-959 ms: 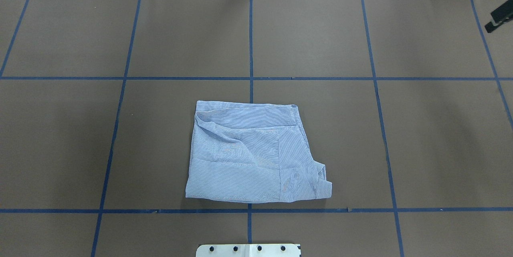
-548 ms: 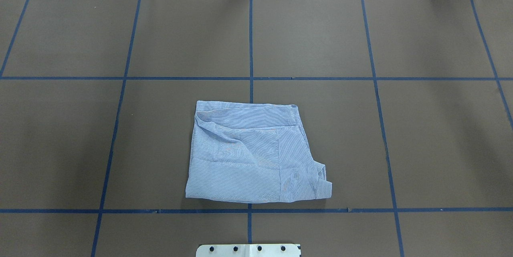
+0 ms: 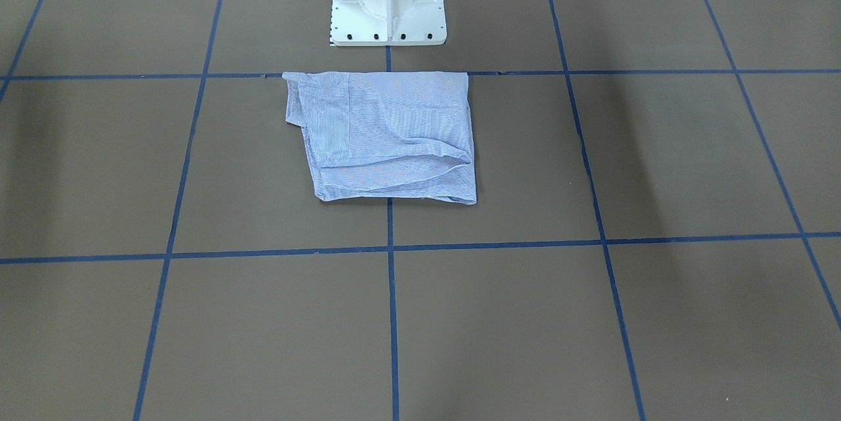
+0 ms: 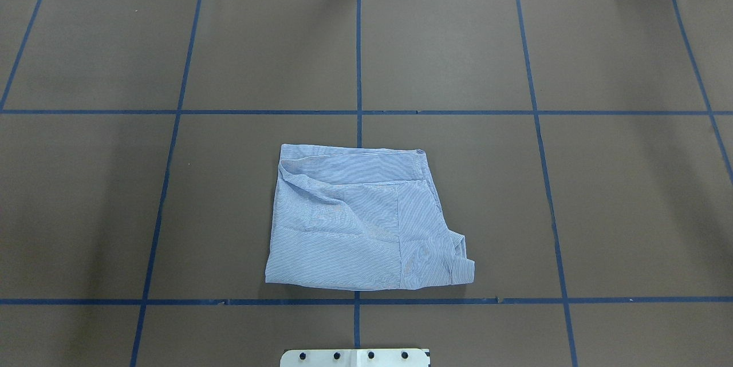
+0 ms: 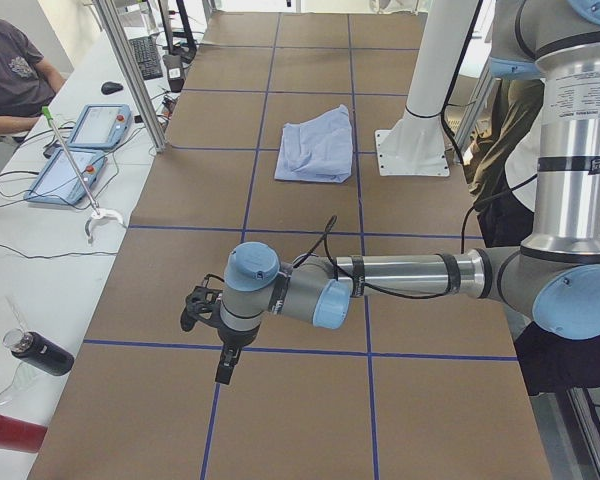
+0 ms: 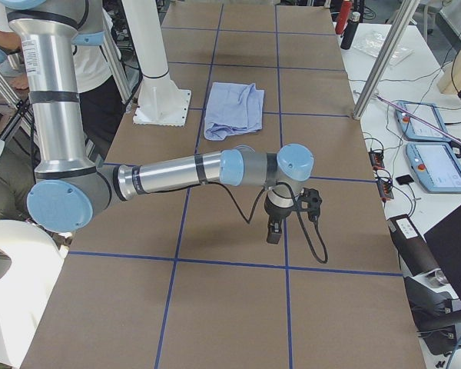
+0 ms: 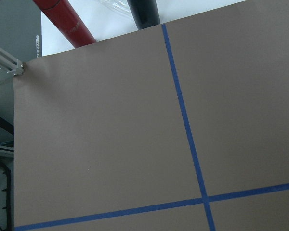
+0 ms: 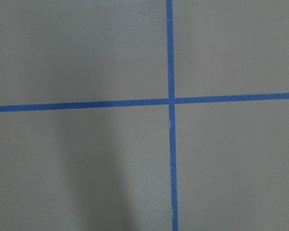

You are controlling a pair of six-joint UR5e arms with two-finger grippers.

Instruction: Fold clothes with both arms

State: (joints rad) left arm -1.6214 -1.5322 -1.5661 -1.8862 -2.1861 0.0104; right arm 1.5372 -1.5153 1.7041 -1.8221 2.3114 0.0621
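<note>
The clothes are one light blue-and-white striped shirt (image 4: 355,224), folded into a rough rectangle and lying flat near the robot's base, also seen as the shirt (image 3: 387,138) (image 5: 317,145) (image 6: 232,108). Neither arm touches it. The left arm reaches out low over the table's left end, and its black gripper (image 5: 225,365) points down far from the shirt. At the table's right end the right gripper (image 6: 273,231) hangs likewise. Both grippers show only in the side views, so I cannot tell whether they are open or shut. The wrist views show brown table and blue tape, the left one also the edge of the side bench with bottles.
The white pedestal base (image 3: 387,7) stands just behind the shirt. Blue tape lines grid the brown table (image 4: 458,184). A seated person (image 5: 10,70), teach pendants (image 5: 80,150) and bottles (image 5: 40,352) are at the side bench. Another person (image 6: 92,69) stands behind the robot.
A black part at the overhead view's right edge one second ago has left that view. The shirt has not moved.
</note>
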